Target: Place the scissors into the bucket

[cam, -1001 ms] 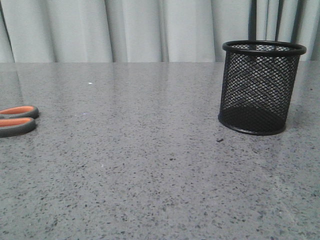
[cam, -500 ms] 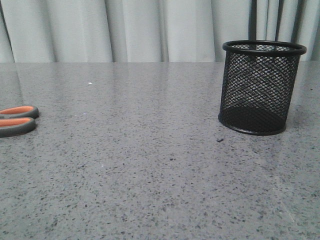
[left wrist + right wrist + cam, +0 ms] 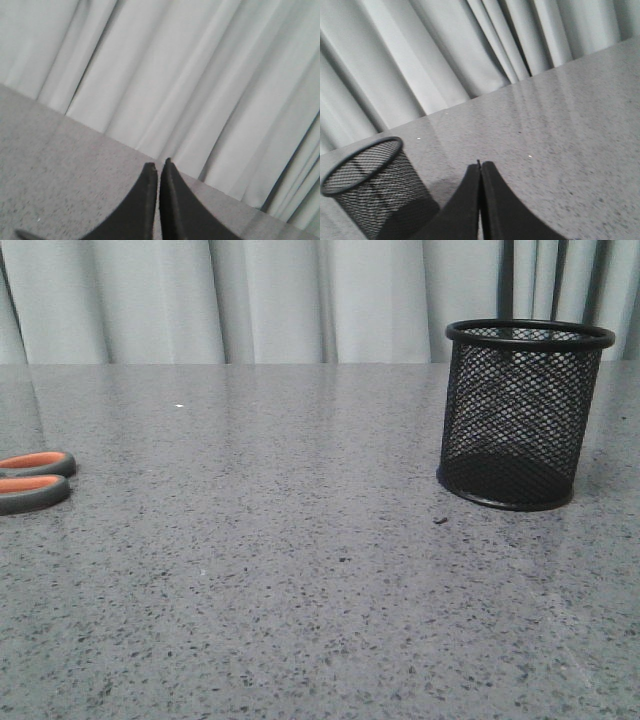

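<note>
Even, diffuse light fills all three views, with the pale curtain [image 3: 300, 300] bright but not blown out and a soft sheen of reflected streaks on the speckled tabletop [image 3: 300, 570] below it. The bucket [image 3: 527, 415] is sharp in the front view and casts only a faint shadow, darker beside it in the right wrist view. Both wrist views are softer and grainier, the left hand [image 3: 158, 167] and right hand [image 3: 480, 165] reading as near-black, featureless silhouettes.

Speckled grey table [image 3: 300, 570], pale curtain [image 3: 300, 300]
</note>
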`<action>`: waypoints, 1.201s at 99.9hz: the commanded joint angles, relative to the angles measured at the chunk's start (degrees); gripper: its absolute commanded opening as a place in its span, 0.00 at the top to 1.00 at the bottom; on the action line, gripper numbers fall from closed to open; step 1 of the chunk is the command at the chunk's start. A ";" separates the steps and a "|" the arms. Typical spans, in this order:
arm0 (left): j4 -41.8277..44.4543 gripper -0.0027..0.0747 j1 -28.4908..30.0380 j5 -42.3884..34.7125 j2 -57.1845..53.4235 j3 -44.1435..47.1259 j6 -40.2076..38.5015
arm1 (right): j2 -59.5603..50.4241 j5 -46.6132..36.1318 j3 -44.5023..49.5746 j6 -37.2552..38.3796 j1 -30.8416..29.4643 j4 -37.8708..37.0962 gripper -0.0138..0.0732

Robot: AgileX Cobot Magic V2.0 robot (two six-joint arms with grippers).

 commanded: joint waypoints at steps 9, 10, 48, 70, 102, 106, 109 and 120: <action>10.22 0.99 -0.54 10.54 8.74 -15.84 0.33 | 9.12 6.17 -11.29 -0.21 -0.21 -0.52 0.90; 10.98 0.99 -0.54 11.97 9.24 -16.48 0.65 | 9.63 6.61 -12.21 -0.21 -0.21 -0.74 0.90; 11.11 0.99 -0.54 47.65 32.09 -41.25 15.55 | 31.37 28.05 -34.43 -0.31 -0.10 -5.35 0.90; 5.50 0.99 -0.54 50.55 34.82 -41.59 19.63 | 33.65 31.85 -36.53 -0.95 -0.10 -5.35 0.88; 0.66 0.73 -0.54 50.99 35.43 -41.83 24.09 | 37.13 39.62 -40.64 -1.44 -0.10 -5.16 0.40; 0.66 0.63 -0.54 50.99 35.43 -41.83 24.09 | 37.30 40.07 -41.21 -1.44 -0.10 -5.16 0.36; 0.66 0.57 -0.54 51.11 35.43 -41.83 24.09 | 37.55 40.50 -41.48 -1.44 -0.10 -5.16 0.35; 0.42 0.42 -0.54 51.52 35.43 -41.95 26.00 | 37.75 40.75 -42.03 -1.44 -0.10 -4.82 0.36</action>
